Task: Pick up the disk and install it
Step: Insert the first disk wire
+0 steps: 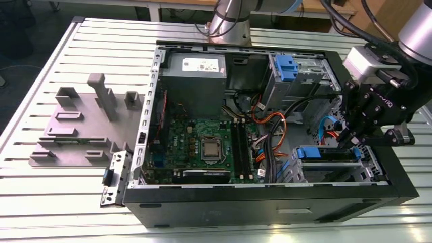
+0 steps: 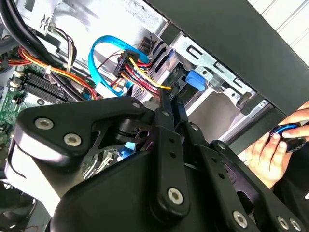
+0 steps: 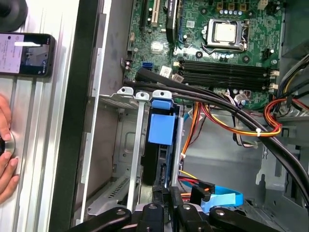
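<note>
Now the blue-framed disk [image 3: 160,128] sits in the metal bay [image 3: 126,145].

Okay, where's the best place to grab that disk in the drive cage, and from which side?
Probably by the blue carrier tab at the exposed end of the disk. The disk stands on edge between the metal cage walls, so its flat faces are blocked. Come in from the case's open side, where the gripper is, fingers straddling the thin edge.
</note>
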